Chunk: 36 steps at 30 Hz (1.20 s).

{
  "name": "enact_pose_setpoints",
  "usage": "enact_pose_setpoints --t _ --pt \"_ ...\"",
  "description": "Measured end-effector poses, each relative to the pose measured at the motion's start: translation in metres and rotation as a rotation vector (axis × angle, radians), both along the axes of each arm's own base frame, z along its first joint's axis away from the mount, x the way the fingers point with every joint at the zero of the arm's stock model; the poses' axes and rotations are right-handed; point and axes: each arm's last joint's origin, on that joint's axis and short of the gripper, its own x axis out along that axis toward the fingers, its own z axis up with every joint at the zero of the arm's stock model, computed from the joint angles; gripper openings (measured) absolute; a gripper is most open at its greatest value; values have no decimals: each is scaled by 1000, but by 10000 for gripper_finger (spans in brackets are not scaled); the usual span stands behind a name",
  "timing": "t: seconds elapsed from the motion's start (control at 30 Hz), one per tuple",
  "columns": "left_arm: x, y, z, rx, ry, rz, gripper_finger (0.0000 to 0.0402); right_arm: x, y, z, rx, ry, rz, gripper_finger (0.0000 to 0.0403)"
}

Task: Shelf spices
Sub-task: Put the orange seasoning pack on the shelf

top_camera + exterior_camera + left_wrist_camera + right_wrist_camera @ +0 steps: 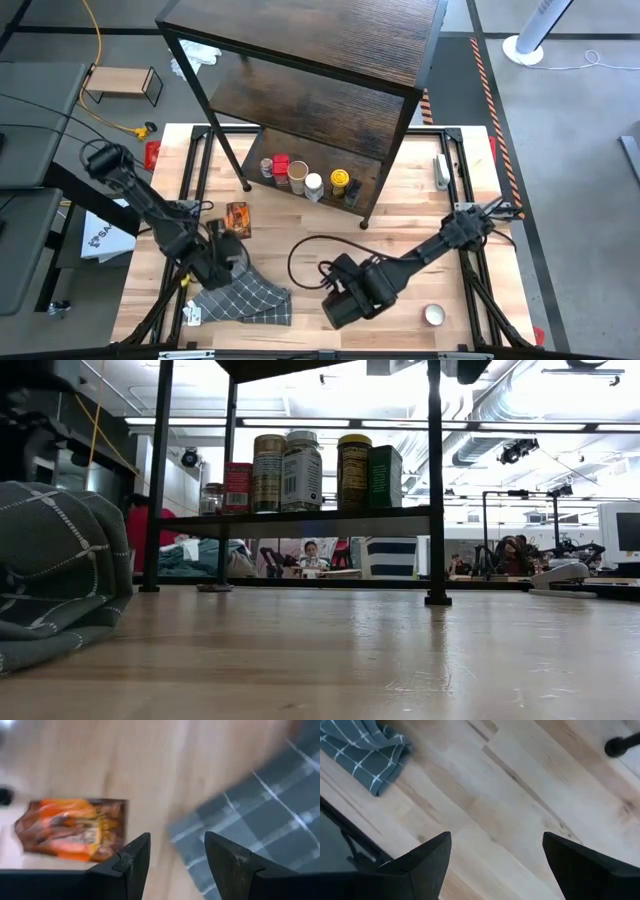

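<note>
Dark brown wood shelf [330, 60] on a thin black frame, standing at the far side of the light-wood tabletop [400, 215]. Spices [305, 178] lined up in a row on the lowest board: a red tin, a tan-lidded jar, a white-lidded bottle, a yellow-lidded jar. Same row in the low view, up on the board [300, 470]. Orange-and-brown packet [237, 218] flat on the tabletop, just beside the grey checked cloth [245, 300]. Left gripper [222, 258] low over the cloth's edge near the packet, fingers [134, 862] partly apart, empty. Right gripper [340, 308] over bare wood near the front edge, jaws spread wide, holding nothing. Small round tin [434, 316] alone on the tabletop near the right gripper.
</note>
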Motion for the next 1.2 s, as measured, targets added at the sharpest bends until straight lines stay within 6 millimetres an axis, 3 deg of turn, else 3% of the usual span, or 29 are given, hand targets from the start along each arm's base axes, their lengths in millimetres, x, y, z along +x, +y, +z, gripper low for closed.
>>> enact_pose_setpoints --t 0.23,0.4,0.53,0.7,0.83,1.0,1.2 --pt "-24 39 -20 -234 -36 415 184 -6 -3 -4 -66 25 -67 309" --pt "-38 57 -25 -281 -149 626 184 9 -12 -34 -36 26 -70 309" --pt "-35 68 -22 -305 -222 744 184 24 -14 -59 45 -31 -31 309" --pt "-27 80 -26 -252 -212 820 176 33 -20 -64 69 -63 8 309" --pt "-18 90 -33 -185 -187 909 139 34 -27 -64 60 -38 47 309" --pt "-6 96 -45 -116 -101 899 21 35 -32 -63 81 -10 76 309" --pt "1 103 -57 -53 -26 962 2 23 -31 -40 84 -40 87 309"
